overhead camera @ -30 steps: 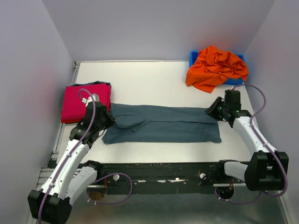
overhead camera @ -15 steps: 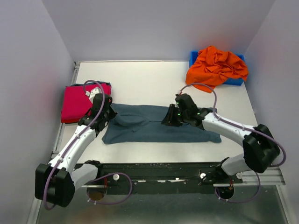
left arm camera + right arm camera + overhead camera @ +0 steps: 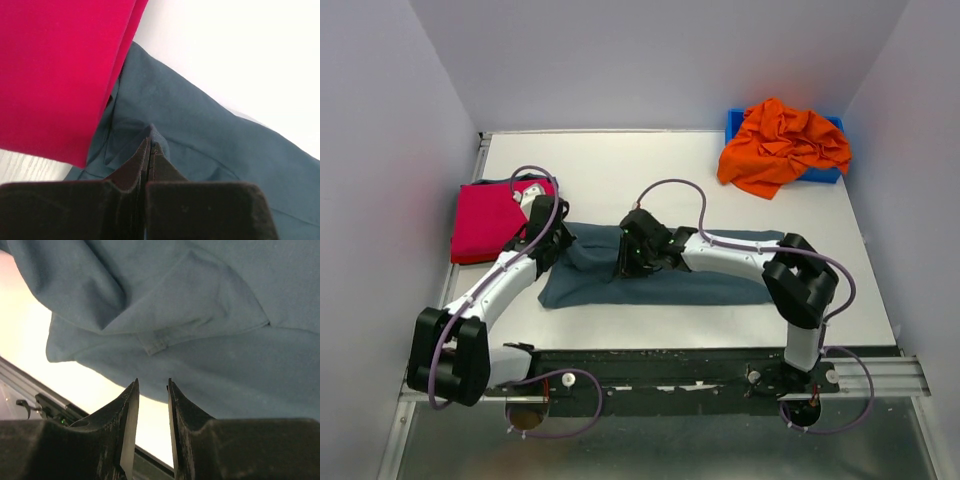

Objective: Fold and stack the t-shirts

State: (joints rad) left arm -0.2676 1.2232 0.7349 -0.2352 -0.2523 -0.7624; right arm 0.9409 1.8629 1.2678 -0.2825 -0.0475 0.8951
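Cotton, a small raised ridge of it, is nipped between the pressed-together jaws of the left tool (image 3: 150,145). It belongs to the slate grey-blue t-shirt (image 3: 720,270), at that shirt's 9 o'clock end. The right tool (image 3: 152,385) hangs over the same shirt near its middle. Its jaws are part-spread with nothing between them, and they point at a sleeve flap lying loose on top of the cloth.

Outward from both tools, the slate shirt stretches as a long band across the worktop (image 3: 620,170) from 9 towards 3 o'clock. It is narrowed lengthwise but not yet brought end to end. Just beyond the left tool, at 9 o'clock, the magenta-red t-shirt (image 3: 480,225) lies as a flat folded square, its edge meeting the slate one. At 1 o'clock the orange t-shirt (image 3: 780,145) is a crumpled heap over the blue bin (image 3: 732,122), apparently untouched.

By my reading, at least two shirts are finished and the slate one is midway through its folds. The orange shirt, and the stacking of both onto the magenta-red one, are left to do.
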